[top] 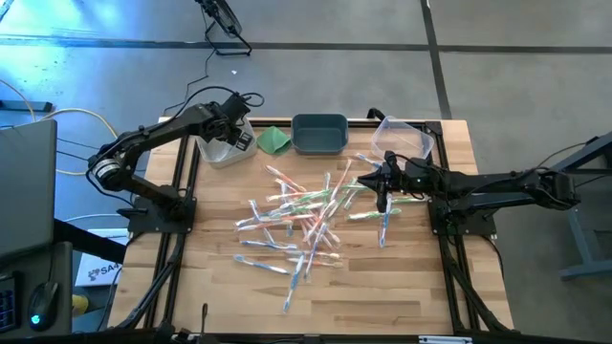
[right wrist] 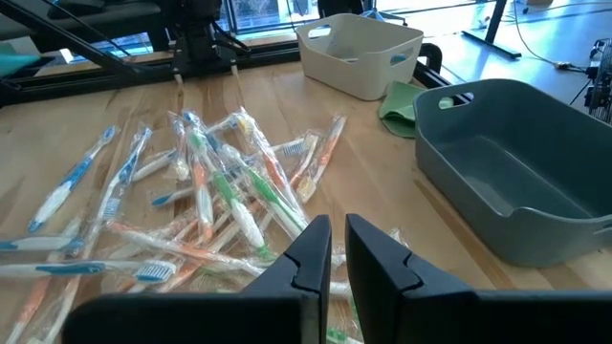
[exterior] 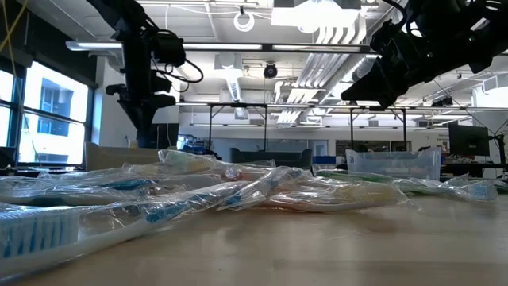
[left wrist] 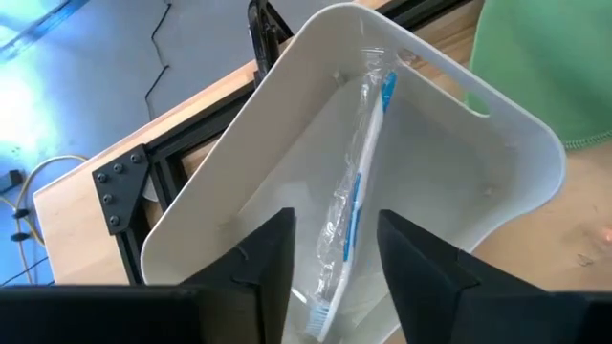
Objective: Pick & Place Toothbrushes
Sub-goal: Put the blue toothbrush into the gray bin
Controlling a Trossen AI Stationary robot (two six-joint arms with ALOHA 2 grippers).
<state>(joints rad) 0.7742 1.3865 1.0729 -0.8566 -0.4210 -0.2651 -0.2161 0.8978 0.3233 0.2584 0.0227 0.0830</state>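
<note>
Hanging over the white bin [top: 228,145] at the back left of the wooden surface [top: 382,287], the left end effector [left wrist: 335,250] is seen w/ its fingers [left wrist: 263,253] spread apart and nothing held between them. One toothbrush w/ blue parts [left wrist: 356,191], in a clear wrapper, is seen lying inside the white bin, just below those fingers.

The right end effector [right wrist: 338,250] is held above the right side of the toothbrush pile [top: 306,225], its fingers nearly shut w/ only a thin gap. Nothing is seen gripped in it.

The rest of the toothbrushes are spread over the middle of the surface in a loose heap, approx. from the centre to the right arm. Blue, green and orange ones are mixed, many crossing each other. A few blue ones [top: 263,260] are lying toward the front, a bit apart from the heap.

A grey bin [top: 318,133] is set at the back centre. A green cloth [top: 274,140] is placed between the white bin and the grey bin. A clear bin [top: 404,139] is found at the back right, near the right end effector. In the low view, wrapped toothbrushes [exterior: 198,195] are seen close up.
</note>
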